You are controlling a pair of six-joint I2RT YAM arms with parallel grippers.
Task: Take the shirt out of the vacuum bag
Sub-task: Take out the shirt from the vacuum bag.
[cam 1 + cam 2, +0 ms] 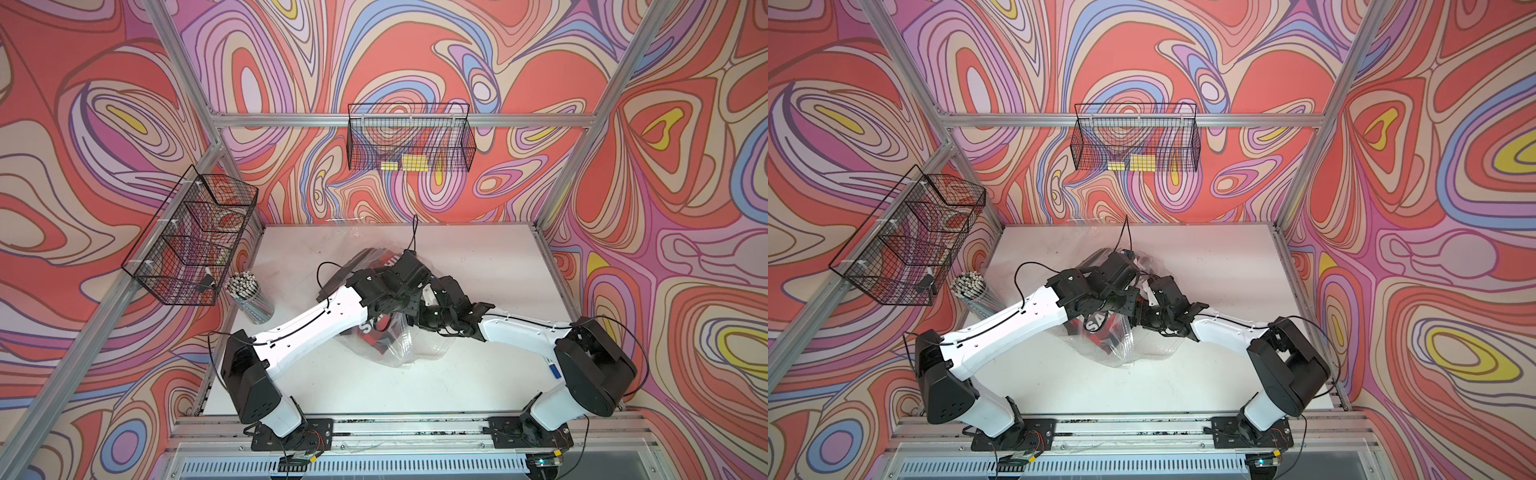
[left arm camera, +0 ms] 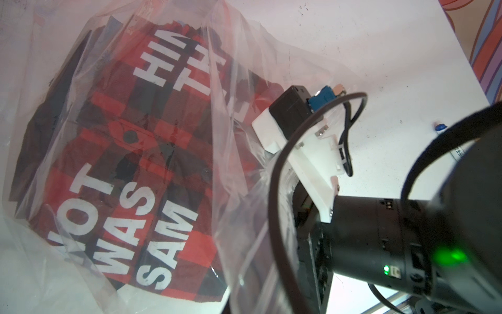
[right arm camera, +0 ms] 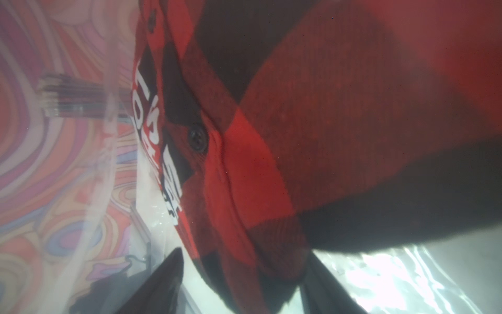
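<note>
While shirt (image 3: 271, 163) lies inside vacuum bag (image 2: 244, 108), 1 fold sits between parted jaws of right pincer (image 3: 244, 252), unclamped; film close beside. Left pincer: closed, hold hidden. Risk: jaws pinch film with cloth, dragging bag along.

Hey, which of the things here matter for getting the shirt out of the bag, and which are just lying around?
For the job: bag, shirt, right tool.
Lying about: cup of sticks, side basket, back basket, pen.
</note>
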